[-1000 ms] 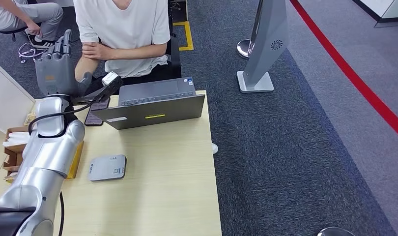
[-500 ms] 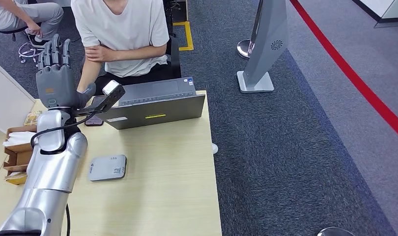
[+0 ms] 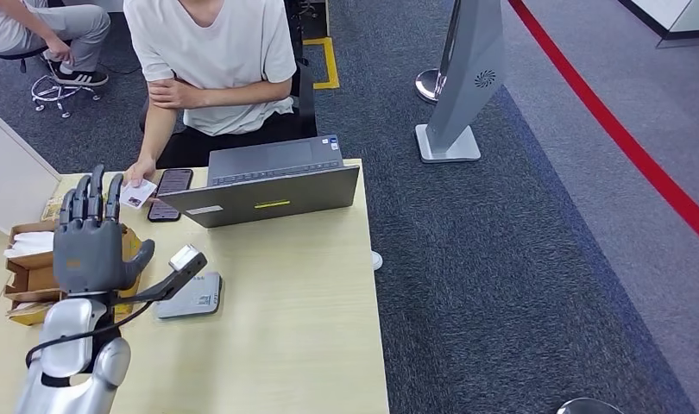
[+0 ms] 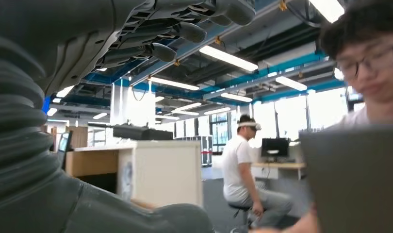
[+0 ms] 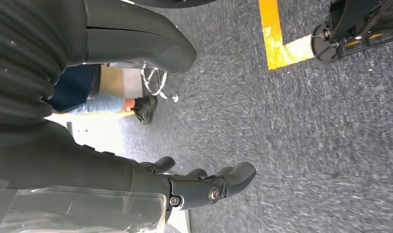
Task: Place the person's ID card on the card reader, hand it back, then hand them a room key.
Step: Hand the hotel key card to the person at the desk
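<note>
Nearest the robot, on the pale desk [image 3: 311, 328], the left hand [image 3: 91, 246] is standing palm-forward with fingers spread upright and nothing held; half a second ago it was raised far out toward the person, so it is pulling back and coming low over the near-left of the desk; just beside its thumb the card reader [image 3: 189, 295] is lying flat, with no card on it; behind the hand the cardboard box [image 3: 27, 267] is sitting at the desk's left edge. Right hand [image 5: 204, 187] is hanging over grey carpet, fingers lightly curled and apart, holding nothing. Farther on, the grey laptop [image 3: 273, 185] is standing open across the desk, a dark phone [image 3: 169, 194] lying to its left; beside the phone the person's hand [image 3: 139, 172] is holding the ID card [image 3: 137, 193], which is now just above the desk's far edge. Judgement: card is looking returned to its owner, so the hand-back step is probably done; room key is still to be fetched; no key visible in these frames.
</note>
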You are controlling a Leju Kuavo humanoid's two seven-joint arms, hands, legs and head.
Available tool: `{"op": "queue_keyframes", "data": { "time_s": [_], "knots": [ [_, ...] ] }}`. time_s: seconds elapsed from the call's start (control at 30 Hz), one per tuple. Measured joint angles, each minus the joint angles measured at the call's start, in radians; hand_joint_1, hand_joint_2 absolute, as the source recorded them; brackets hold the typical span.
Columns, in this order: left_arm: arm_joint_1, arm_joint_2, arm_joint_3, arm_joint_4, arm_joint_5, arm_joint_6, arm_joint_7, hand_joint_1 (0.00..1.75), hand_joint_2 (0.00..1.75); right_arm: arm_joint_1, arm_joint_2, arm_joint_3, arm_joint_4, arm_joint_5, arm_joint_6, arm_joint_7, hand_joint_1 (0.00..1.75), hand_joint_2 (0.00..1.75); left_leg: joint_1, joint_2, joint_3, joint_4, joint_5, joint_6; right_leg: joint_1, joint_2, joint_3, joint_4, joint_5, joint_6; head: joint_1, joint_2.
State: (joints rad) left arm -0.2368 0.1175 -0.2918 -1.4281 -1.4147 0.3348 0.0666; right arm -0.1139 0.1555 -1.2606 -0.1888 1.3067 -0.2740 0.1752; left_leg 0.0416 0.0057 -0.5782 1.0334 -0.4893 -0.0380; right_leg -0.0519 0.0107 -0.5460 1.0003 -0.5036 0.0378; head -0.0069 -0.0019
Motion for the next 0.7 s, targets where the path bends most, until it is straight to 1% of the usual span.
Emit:
{"op": "queue_keyframes", "data": {
  "time_s": [0.13, 0.27, 0.37, 0.5, 0.7],
  "knots": [
    [0.107, 0.042, 0.000, -0.056, -0.020, -0.050, 0.004, 0.00, 1.75, 0.001, -0.003, -0.016, 0.000, -0.014, -0.001, 0.004, 0.00, 1.75, 0.000, 0.000, 0.000, 0.000, 0.000, 0.000, 0.000, -0.001, 0.001, 0.000, 0.000, 0.000, 0.001, 0.000],
    [0.235, 0.078, 0.000, -0.109, -0.032, -0.080, 0.013, 0.00, 1.75, 0.004, -0.006, -0.028, 0.000, -0.023, -0.003, 0.007, 0.00, 1.75, 0.000, 0.002, 0.002, 0.000, -0.001, -0.001, 0.000, 0.001, 0.002, -0.001, 0.000, 0.000, 0.001, 0.000],
    [0.299, 0.095, 0.000, -0.133, -0.030, -0.089, 0.019, 0.00, 1.75, 0.004, -0.007, -0.036, 0.000, -0.029, -0.005, 0.008, 0.00, 1.75, 0.000, 0.000, 0.002, 0.000, -0.001, -0.001, 0.000, 0.000, 0.002, -0.001, 0.000, 0.000, 0.002, 0.000],
    [0.350, 0.112, 0.000, -0.149, -0.019, -0.100, 0.031, 0.00, 1.75, 0.004, -0.008, -0.038, 0.000, -0.029, -0.006, 0.008, 0.00, 1.75, 0.000, 0.000, 0.002, 0.000, -0.001, -0.001, 0.000, -0.001, 0.002, -0.001, 0.000, 0.000, 0.002, 0.000],
    [0.370, 0.122, 0.000, -0.153, -0.017, -0.104, 0.034, 0.00, 1.75, 0.004, -0.009, -0.039, 0.000, -0.029, -0.006, 0.008, 0.00, 1.75, 0.000, 0.000, 0.002, 0.000, -0.001, 0.000, 0.000, -0.001, 0.002, -0.001, 0.000, 0.000, 0.002, 0.000]
  ]
}}
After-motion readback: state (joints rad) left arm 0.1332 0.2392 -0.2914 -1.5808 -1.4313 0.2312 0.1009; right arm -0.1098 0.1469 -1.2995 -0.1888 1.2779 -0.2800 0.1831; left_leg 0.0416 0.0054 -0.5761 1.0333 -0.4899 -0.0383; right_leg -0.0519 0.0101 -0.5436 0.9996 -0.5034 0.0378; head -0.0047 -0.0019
